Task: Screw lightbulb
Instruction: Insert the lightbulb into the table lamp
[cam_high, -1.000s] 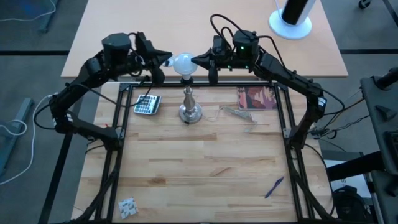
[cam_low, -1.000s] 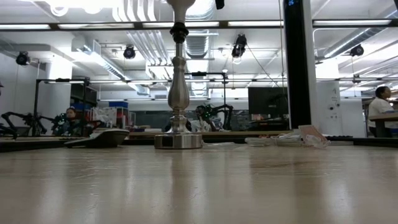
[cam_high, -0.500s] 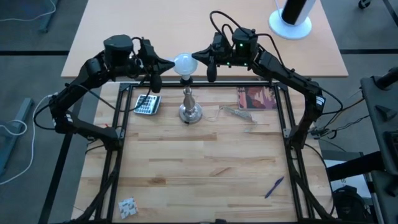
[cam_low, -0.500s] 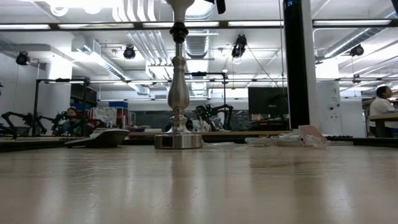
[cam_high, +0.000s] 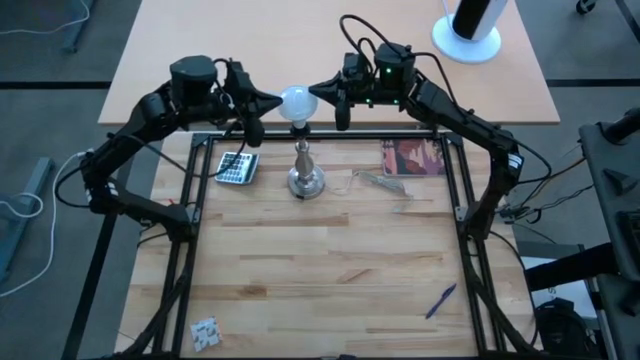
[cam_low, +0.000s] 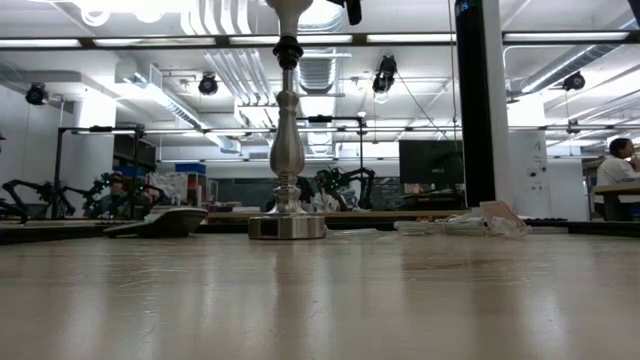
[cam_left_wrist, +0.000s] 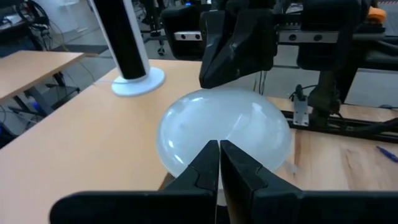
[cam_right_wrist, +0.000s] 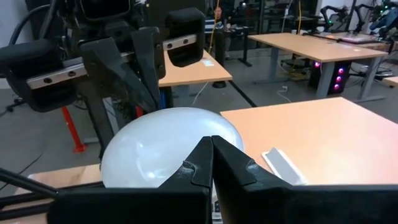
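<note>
The lightbulb (cam_high: 295, 101) sits atop the silver stand (cam_high: 305, 172) at the table's far edge. The left gripper (cam_high: 271, 100) touches its left side, the right gripper (cam_high: 316, 94) its right, both with fingers pressed together, pinching nothing

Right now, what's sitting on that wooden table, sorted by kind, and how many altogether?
Lightbulb: 1
Silver lamp stand: 1
Calculator: 1
Reddish booklet: 1
Clear plastic wrapper: 1
Blue pen: 1
Small white crumpled piece: 1
Total: 7
</note>
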